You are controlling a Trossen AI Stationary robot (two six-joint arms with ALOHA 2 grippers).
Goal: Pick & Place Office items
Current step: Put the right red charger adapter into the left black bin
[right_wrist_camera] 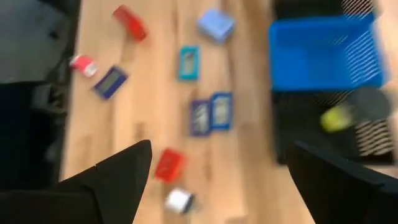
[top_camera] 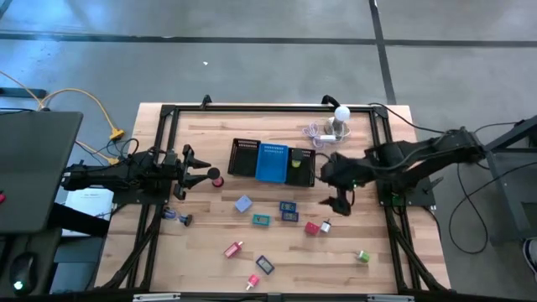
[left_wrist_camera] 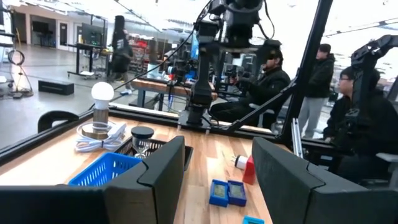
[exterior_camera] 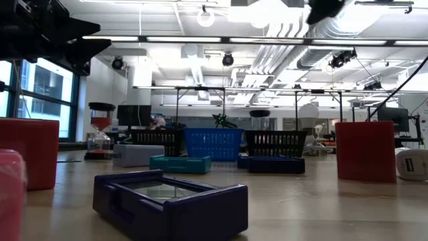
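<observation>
My right gripper [top_camera: 339,204] is over the table just in front of the tray's [top_camera: 243,158] right end, fingers [right_wrist_camera: 118,171] spread wide, nothing between them. My left gripper [top_camera: 198,173] sits at the table's left side, level with the tray, fingers [left_wrist_camera: 163,163] also apart and empty.

Items are all loose on the wood in front of the tray: red-sand hourglass [top_camera: 216,178] just beside the left fingertips, light blue block [top_camera: 243,203], teal block [top_camera: 262,219], blue pair [top_camera: 289,210] mid-table, red block [top_camera: 312,227] with a white piece [top_camera: 325,225] touching it right below my right gripper. Green block [top_camera: 362,257] near right, pink pieces [top_camera: 233,248] and a dark blue block [top_camera: 264,264] at the near edge.

A yellow-green object [right_wrist_camera: 336,118] lies in the tray's right black section. White ball-topped gadget [top_camera: 340,119] with cable stands behind the tray.
</observation>
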